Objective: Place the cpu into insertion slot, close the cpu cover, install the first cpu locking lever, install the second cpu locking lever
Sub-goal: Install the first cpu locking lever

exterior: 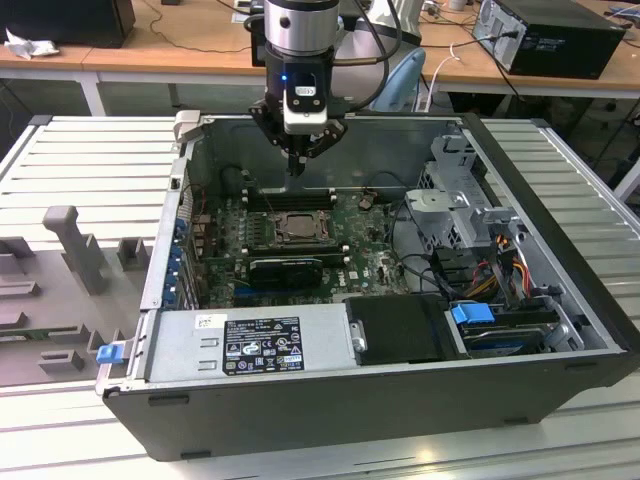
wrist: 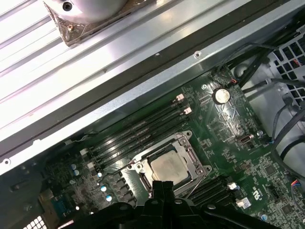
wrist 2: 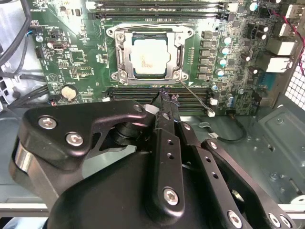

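An open computer case [exterior: 330, 400] lies on a ribbed metal table [exterior: 90, 160]. Inside it, the cpu [wrist 2: 149, 57] sits in the insertion slot [wrist 2: 151, 38], with the cpu cover [wrist 2: 181, 52] flat around it. The gripper [exterior: 296, 168] hangs just beyond, above the memory slots [exterior: 290, 198], its fingers pressed together and holding nothing. Wooden desks [exterior: 150, 55] stand behind.

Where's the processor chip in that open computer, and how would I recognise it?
Look inside the open computer case, at the green circuit board on its floor. Near the board's middle, between rows of long black memory slots, sits a square metal frame; the cpu is the pale silvery square in its window. Its neighbours are long and black; it alone is square and silver.
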`<state>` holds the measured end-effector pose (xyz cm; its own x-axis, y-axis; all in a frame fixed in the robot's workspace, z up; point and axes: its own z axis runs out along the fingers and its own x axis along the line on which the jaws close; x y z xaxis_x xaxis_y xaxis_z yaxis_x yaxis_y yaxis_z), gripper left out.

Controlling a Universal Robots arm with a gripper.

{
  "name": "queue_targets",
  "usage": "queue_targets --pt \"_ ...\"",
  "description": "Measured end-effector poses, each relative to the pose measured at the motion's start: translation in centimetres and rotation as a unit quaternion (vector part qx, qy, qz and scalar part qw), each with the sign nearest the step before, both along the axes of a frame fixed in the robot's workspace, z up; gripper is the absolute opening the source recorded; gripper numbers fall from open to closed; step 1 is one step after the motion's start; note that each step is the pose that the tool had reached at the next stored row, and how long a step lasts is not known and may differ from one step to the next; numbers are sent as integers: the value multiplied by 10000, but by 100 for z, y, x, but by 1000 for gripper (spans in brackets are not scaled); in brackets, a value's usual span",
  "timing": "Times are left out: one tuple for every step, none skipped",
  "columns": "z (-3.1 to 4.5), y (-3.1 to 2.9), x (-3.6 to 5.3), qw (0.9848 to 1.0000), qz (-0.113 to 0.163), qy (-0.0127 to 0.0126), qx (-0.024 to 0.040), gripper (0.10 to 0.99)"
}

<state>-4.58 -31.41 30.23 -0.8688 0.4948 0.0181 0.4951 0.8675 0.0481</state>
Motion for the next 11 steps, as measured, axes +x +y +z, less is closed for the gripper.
queue_targets --pt "0 0 0 10000 31 0 0 106" --pt "0 0 0 10000 49 0 0 106" --pt "0 0 0 10000 69 0 0 106" --pt "0 0 0 10000 96 0 0 106" --pt "0 0 0 9999 111 0 0 106" --pt "0 0 0 9999 124 0 0 106" --pt "0 0 0 9999 138 0 0 106" --pt "0 0 0 9999 152 0 0 106" --pt "0 0 0 9998 182 0 0 106" --pt "0 0 0 9997 234 0 0 106" --pt "0 0 0 9996 270 0 0 106"
